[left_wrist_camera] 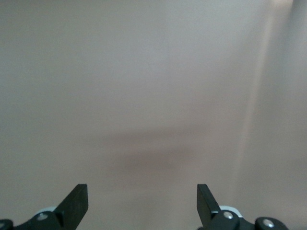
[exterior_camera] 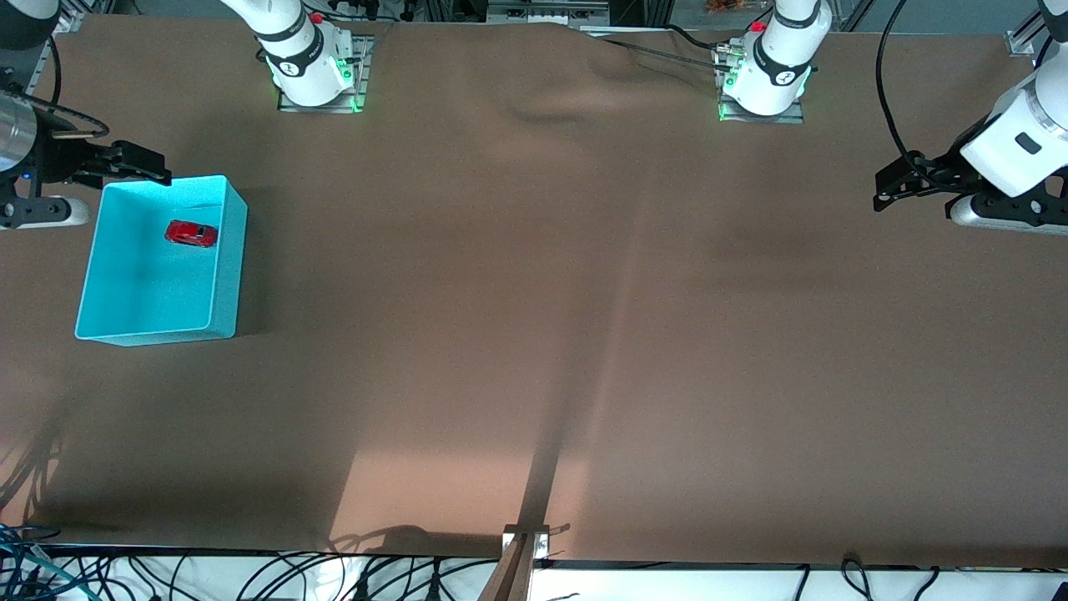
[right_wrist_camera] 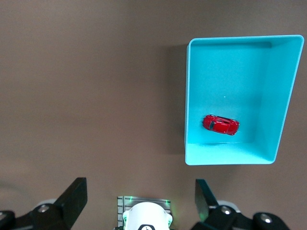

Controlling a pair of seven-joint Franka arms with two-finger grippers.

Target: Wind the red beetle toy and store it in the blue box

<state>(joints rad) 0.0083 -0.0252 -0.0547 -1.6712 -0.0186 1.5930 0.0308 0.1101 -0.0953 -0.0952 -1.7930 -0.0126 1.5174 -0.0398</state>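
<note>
Blue box [exterior_camera: 125, 317] with red beetle toy [exterior_camera: 191, 233]; both claws wide, empty.

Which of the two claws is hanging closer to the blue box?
The right gripper, open by the blue box rim; the left gripper waits at the left arm's end.

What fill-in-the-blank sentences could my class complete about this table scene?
1. The toy lies inside the ___ box.
2. The toy's colour is ___.
3. The fingers of the right end effector, over the box's rim, are ___.
4. The left end effector, open, holds ___.

Missing words: blue; red; open; nothing
</note>
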